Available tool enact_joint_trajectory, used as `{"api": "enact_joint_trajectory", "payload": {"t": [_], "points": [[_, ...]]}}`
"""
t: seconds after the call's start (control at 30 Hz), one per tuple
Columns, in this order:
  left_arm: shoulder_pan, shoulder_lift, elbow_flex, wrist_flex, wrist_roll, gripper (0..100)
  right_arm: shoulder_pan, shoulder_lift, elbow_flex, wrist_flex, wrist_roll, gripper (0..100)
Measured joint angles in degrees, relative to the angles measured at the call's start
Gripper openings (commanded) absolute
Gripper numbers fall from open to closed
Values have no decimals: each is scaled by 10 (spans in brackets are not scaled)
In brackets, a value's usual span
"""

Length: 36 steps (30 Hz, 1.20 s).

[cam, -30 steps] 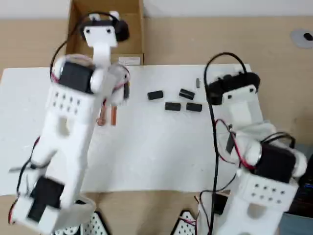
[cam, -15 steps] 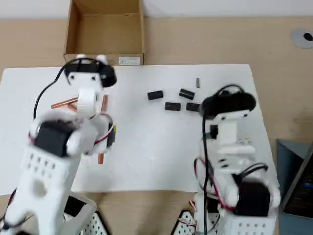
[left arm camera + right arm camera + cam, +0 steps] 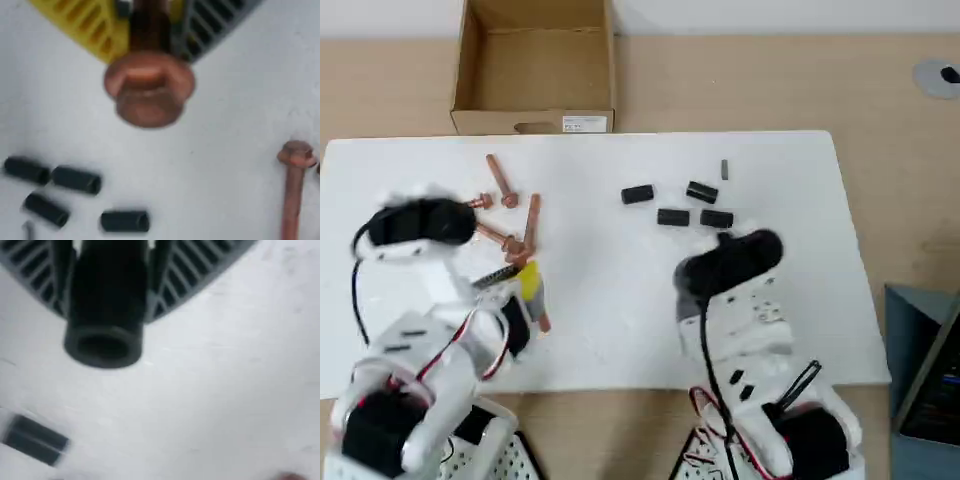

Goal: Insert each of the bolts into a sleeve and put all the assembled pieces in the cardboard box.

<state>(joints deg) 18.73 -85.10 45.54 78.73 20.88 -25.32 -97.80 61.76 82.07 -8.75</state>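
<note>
Separately, the left gripper (image 3: pixel 150 30) clamps a copper bolt (image 3: pixel 148 92) and the right gripper (image 3: pixel 107 285) clamps a black sleeve (image 3: pixel 105 335), both over a white mat (image 3: pixel 620 320) with four loose sleeves (image 3: pixel 672 217) nearby.

Coppery metal bolt (image 3: pixel 149 94), matt black sleeve (image 3: pixel 105 315), plain cardboard box (image 3: pixel 490 120)

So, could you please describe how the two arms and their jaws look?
Both are white plastic with black motors. The left arm carries red and black wires, the right arm a black cable. The left gripper has ribbed jaws, one yellow, one dark grey; the right gripper has both dark grey.
</note>
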Motion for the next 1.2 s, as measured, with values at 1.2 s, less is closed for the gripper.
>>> {"api": "enact_joint_trajectory", "payload": {"t": [1.2], "points": [[136, -188, 132, -152, 46, 2, -329, -58, 51, -58, 0, 9]]}}
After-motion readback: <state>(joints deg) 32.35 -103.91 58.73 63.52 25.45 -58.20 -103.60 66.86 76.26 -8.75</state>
